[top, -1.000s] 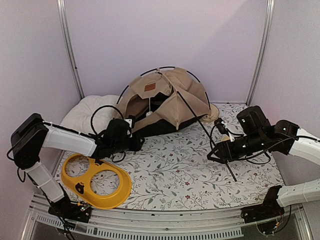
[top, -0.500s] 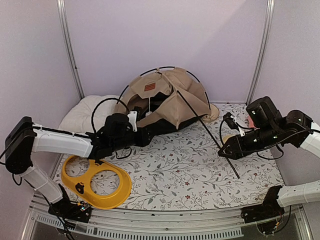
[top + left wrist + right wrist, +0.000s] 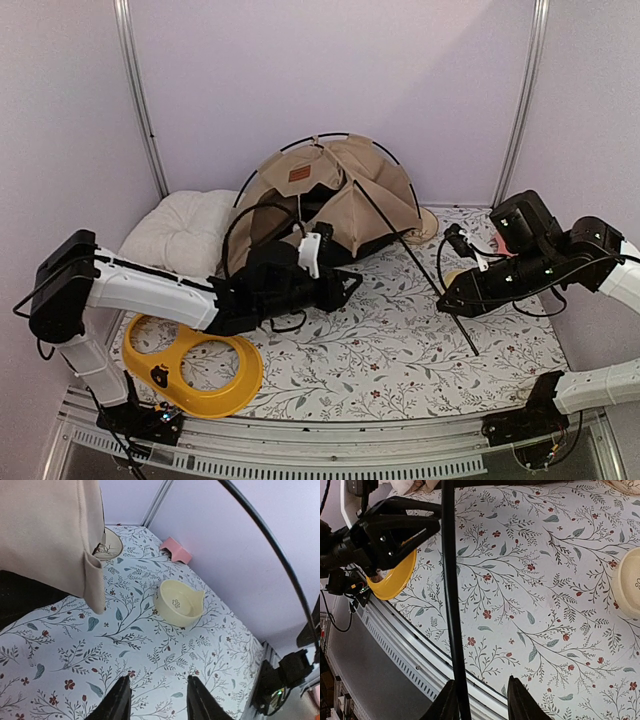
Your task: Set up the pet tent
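Floral-cloth table: pet tent at far centre, sagging, approx half up. One black pole juts free toward near right. Left gripper open, empty, just near of tent. Right gripper open, pole runs thru its gap, unclamped. Remaining, prob.: seat pole, square canopy.

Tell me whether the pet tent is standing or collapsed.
Partly collapsed: the pet tent canvas sags in folds, and one black pole juts loose across the table.

Bright, even, soft light throughout; shadows are faint, no glare; the close black fingers look slightly blurred.
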Robot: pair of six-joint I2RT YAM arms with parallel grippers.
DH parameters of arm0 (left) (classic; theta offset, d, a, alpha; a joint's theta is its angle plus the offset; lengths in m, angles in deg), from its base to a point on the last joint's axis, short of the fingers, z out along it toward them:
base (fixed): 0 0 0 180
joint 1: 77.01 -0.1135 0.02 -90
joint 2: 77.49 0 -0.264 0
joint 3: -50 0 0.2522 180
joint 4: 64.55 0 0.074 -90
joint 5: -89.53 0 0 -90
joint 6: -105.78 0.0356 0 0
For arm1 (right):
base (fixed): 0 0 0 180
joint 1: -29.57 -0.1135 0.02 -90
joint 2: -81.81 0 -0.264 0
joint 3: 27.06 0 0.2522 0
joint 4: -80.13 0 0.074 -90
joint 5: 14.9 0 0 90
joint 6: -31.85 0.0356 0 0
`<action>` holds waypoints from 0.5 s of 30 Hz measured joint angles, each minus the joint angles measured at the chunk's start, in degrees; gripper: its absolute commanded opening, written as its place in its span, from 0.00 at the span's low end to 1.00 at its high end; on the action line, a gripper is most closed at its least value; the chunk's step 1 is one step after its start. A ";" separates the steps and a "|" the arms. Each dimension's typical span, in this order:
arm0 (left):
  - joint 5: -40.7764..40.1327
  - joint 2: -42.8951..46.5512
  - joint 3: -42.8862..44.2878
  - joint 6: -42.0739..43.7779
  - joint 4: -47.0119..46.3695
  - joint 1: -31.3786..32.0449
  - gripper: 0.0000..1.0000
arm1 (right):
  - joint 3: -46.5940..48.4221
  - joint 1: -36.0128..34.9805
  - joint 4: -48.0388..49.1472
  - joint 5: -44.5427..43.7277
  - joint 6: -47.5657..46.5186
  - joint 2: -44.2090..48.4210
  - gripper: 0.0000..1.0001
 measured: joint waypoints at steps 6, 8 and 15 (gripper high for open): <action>-12.83 -6.80 -0.96 6.25 -11.17 4.48 0.36 | 0.00 0.00 0.15 0.39 -0.04 -0.55 0.34; -15.96 -9.25 -3.45 9.92 -20.50 4.70 0.36 | 0.02 0.00 0.26 0.52 -0.04 -0.59 0.34; -22.38 -19.04 -3.61 20.63 -38.93 4.83 0.34 | 0.02 0.00 0.61 0.76 -0.07 -0.57 0.34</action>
